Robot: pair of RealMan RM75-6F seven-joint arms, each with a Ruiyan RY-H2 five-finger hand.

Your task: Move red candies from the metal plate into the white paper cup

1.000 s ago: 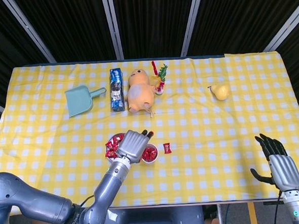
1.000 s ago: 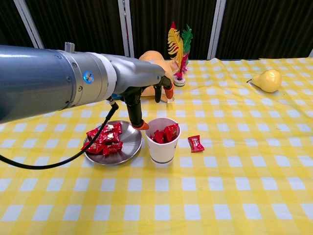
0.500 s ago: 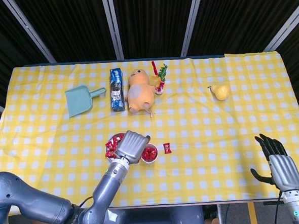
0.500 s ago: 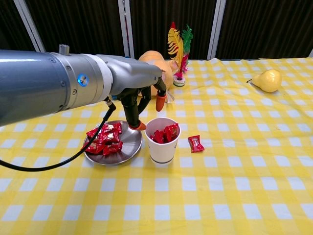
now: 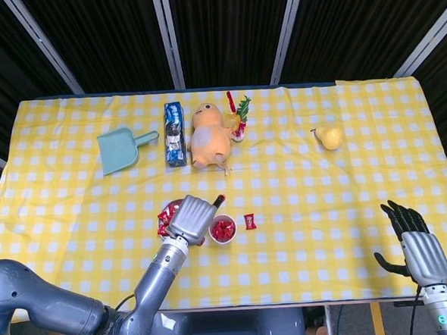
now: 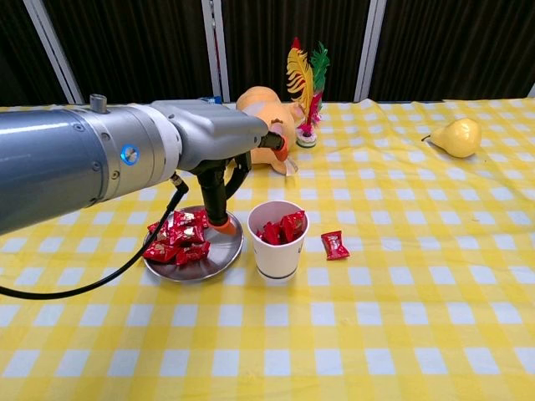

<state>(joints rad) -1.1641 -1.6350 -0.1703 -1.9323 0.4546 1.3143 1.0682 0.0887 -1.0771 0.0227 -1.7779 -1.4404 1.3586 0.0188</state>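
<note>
A: Nearest the robot, why does the right hand (image 5: 420,253) sit at the tabletop (image 6: 401,334) edge, well apart from everything?

B: It holds nothing, and its fingers are apart. I judge it is simply parked clear of the work, since the candies lie within the other arm's reach.

A: And the left hand (image 6: 219,144)?

B: It hangs over the metal plate (image 6: 224,257), one orange-tipped finger pointing down at the plate's rim beside the red candies (image 6: 177,237). Another finger reaches away toward the far side. Nothing red shows between the fingers, so it looks empty; the head view hides the underside, so I say that with some caution.

A: Why is the white paper cup (image 6: 277,242) set where it is?

B: It stands just beside the plate, so each carry is short. It already holds several red candies, while a pile is left on the plate, so I judge the job partly done.

A: That loose candy (image 6: 335,245)?

B: It lies on the cloth just right of the cup, likely a miss.

A: Further back?

B: A dustpan (image 5: 121,149), a blue packet (image 5: 174,133), a plush toy (image 5: 206,135), a feather ornament (image 6: 304,79) and a pear (image 6: 456,136), all well apart from the plate.
</note>
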